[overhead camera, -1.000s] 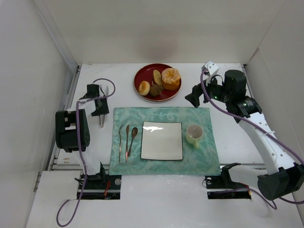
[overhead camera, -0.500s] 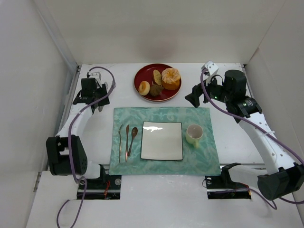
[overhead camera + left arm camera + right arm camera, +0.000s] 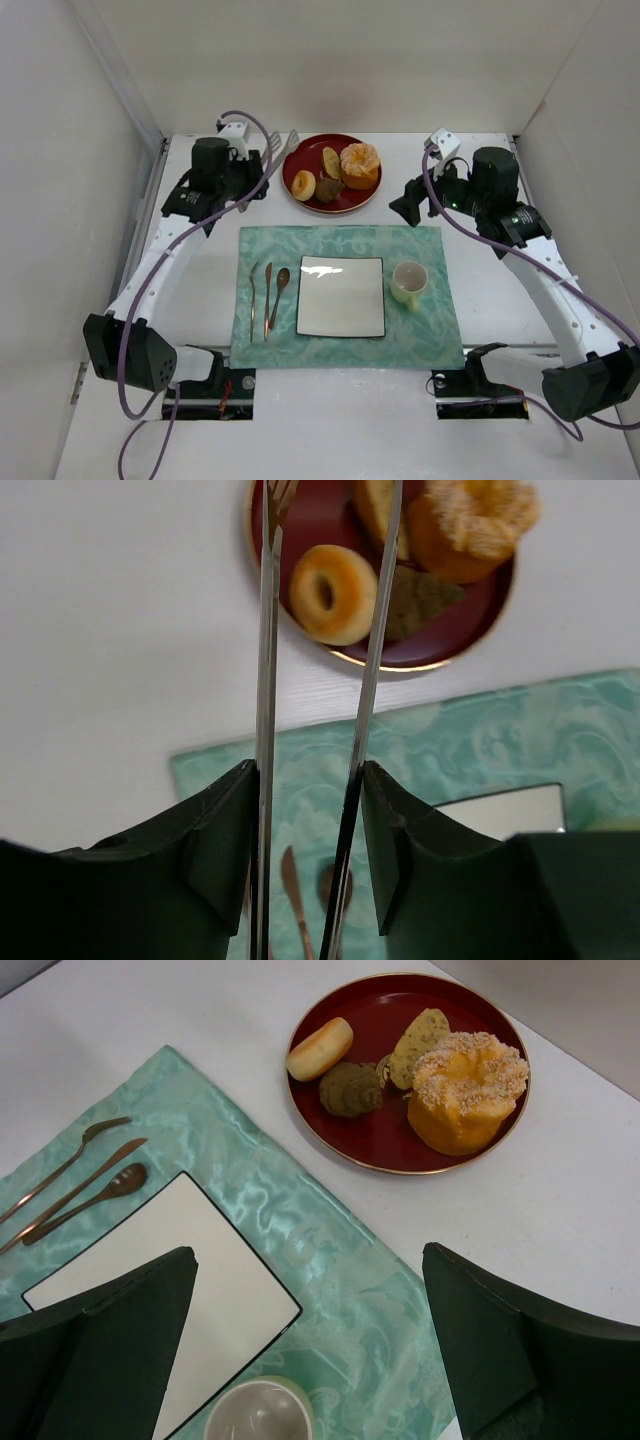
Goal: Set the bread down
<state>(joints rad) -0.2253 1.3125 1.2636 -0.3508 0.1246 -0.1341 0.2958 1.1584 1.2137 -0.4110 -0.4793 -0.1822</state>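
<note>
Left pincer (image 3: 308,780) clamps a pair of slim metal tongs (image 3: 265,630) between its dark fingers. The two blades are spread apart and point over the left rim of a round dark-red plate (image 3: 300,155) at the far side of the white table (image 3: 480,290).

On that plate lies the bread (image 3: 420,1040), a small tan-golden oval piece with a speckled crust. It sits near the plate's middle, between a small golden-orange round bun (image 3: 320,1048) on the left and a large orange sugared bun (image 3: 468,1090) on the right. A dark brown lump (image 3: 352,1088) lies just on its near side. In the left wrist view one blade crosses in front of the bread; whether it touches cannot be told.

Right pincer (image 3: 310,1260) hangs with its jaws wide apart and nothing between them, over the table just right of the red plate.

Nearer the arms, a pale green patterned placemat (image 3: 430,330) carries a white square plate (image 3: 341,297). A cream cup (image 3: 408,283) stands to the square plate's right, and three copper-coloured pieces of cutlery (image 3: 267,295) lie to its left.
</note>
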